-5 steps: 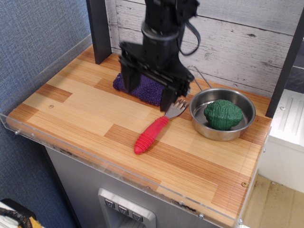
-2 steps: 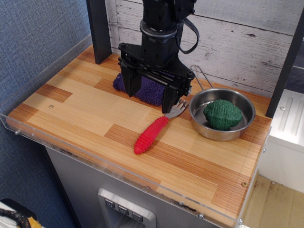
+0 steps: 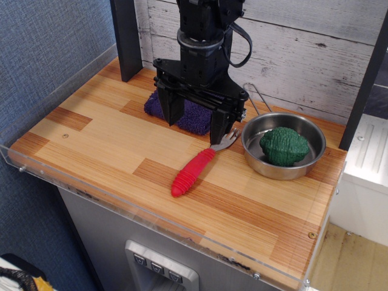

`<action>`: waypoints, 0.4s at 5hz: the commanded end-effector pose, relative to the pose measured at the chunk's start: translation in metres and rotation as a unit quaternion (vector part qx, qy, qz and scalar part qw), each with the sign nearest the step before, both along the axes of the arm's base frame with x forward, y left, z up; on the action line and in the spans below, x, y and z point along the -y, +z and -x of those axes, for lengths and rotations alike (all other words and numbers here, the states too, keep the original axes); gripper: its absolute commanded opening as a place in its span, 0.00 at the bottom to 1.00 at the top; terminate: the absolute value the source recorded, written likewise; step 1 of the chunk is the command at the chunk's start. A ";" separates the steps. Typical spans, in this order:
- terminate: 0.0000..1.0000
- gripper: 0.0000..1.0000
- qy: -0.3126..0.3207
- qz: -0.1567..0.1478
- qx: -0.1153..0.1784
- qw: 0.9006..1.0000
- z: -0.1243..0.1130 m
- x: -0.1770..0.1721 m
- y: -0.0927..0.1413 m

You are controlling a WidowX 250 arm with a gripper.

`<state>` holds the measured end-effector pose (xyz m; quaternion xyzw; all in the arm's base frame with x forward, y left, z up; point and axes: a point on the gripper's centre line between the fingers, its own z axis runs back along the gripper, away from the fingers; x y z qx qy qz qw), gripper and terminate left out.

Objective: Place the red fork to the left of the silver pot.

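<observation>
Wood-plank table [image 3: 109, 145] with clear acrylic edge, grey-white plank wall [image 3: 303, 42] behind, blue textured wall on the left side. Black post [image 3: 126, 36] at the back left corner.

Black arm hangs over the table's back middle, gripper [image 3: 194, 118] with fingers spread wide, holding nothing. One fingertip [image 3: 217, 134] sits right at the tines of the red fork [image 3: 197, 167] in the picture; whether it touches them can't be made out. Purple cloth [image 3: 188, 114] lies behind the gripper, partly hidden by it.

Silver pot [image 3: 284, 147] at the right side, wire handle pointing back toward the wall, green lumpy toy [image 3: 284, 145] inside it. Fork lies flat, diagonal, just left of the pot, tines near the rim, red handle pointing to the front left.

Versus 1.0 s ago: gripper has shifted slightly and its fingers stand a bit closer together; fork, pot, cloth unmoved.
</observation>
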<state>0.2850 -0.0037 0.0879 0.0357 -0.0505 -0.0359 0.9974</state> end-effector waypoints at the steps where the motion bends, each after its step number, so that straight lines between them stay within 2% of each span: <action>1: 0.00 1.00 0.004 0.001 0.016 1.000 0.000 0.001 0.012; 2: 1.00 1.00 0.004 0.001 0.016 1.000 0.000 0.001 0.012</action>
